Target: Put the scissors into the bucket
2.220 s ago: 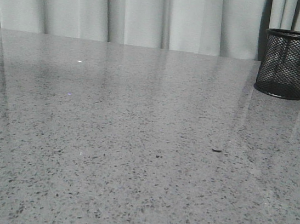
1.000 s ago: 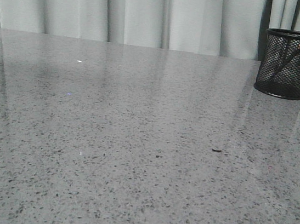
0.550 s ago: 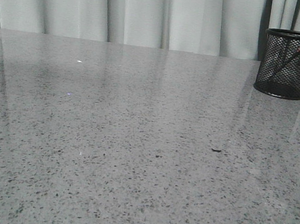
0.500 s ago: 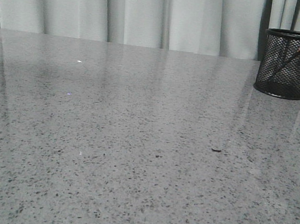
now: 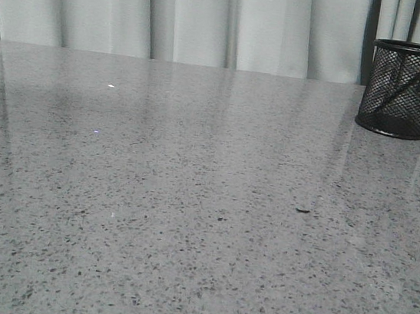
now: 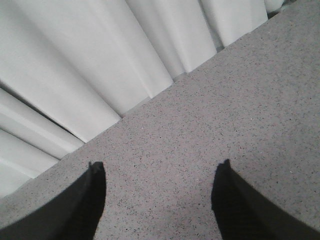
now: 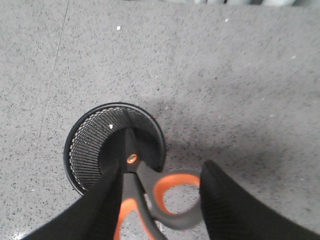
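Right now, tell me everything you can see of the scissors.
The scissors have dark grey handles with orange lining inside the loops and a small orange pivot screw. They stand blades-down inside the black mesh bucket, leaning on its rim with the handles sticking out. They sit between the right hand's open fingers, which appear not to grip them.

The scissors [image 7: 150, 195] lean in the bucket [image 5: 403, 89], seemingly blades down.

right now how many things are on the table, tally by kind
scissors: 1, blades down inside the cup, handles leaning out over the rim
bucket: 1, black mesh, at the table's far right
total: 2
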You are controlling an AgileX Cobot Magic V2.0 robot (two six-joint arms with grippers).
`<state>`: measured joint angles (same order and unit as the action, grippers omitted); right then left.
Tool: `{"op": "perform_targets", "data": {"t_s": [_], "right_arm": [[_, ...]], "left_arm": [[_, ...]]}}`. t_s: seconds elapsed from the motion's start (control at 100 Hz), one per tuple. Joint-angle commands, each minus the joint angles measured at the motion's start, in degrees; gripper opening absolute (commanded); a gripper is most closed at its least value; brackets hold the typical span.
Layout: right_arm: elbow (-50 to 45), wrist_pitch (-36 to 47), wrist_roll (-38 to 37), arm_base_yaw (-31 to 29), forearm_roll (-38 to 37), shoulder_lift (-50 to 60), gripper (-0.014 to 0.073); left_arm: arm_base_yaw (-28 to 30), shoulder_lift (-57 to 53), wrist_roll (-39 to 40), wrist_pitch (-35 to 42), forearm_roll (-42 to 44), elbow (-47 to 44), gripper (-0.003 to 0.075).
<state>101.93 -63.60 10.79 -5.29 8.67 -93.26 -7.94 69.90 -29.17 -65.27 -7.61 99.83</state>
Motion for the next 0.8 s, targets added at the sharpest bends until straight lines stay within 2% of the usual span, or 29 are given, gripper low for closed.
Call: {"op": "perform_targets", "data": {"t_s": [0.0,0.16,0.33,0.41,0.47,0.67,0.79], "right_arm": [[3.6,0.9,0.1,-0.2,-1.8,2.9,0.0322],[6.1,-0.8,-0.4,-0.2,-1.6,3.8,0.0322],[6.5,-0.1,-0.4,-0.2,2.8,6.4,0.0302],[6.5,0.9,-0.4,-0.2,4.5,7.7,0.0255],[6.5,1.7,-0.4,-0.2,6.2,8.7,0.0188],[6.4,5.1,0.9,-0.2,14.8,11.5,-0.0064],[5.6,6.9,3.6,-0.2,19.6,13.6,-0.0074]], "left_arm": [[0.1,-1.2,0.6,3.8,-0.5,1.7,0.0416],[0.1,-1.2,0.6,3.8,-0.5,1.7,0.0415],[0.1,-1.2,0.6,3.8,-0.2,1.7,0.0388],[0.1,-1.2,0.6,3.8,-0.2,1.7,0.0327],[0.1,-1.2,0.6,3.8,-0.2,1.7,0.0269],[0.1,-1.2,0.6,3.6,-0.2,1.7,-0.0020],[0.1,-1.2,1.0,2.9,-0.5,1.2,-0.0020]]}}
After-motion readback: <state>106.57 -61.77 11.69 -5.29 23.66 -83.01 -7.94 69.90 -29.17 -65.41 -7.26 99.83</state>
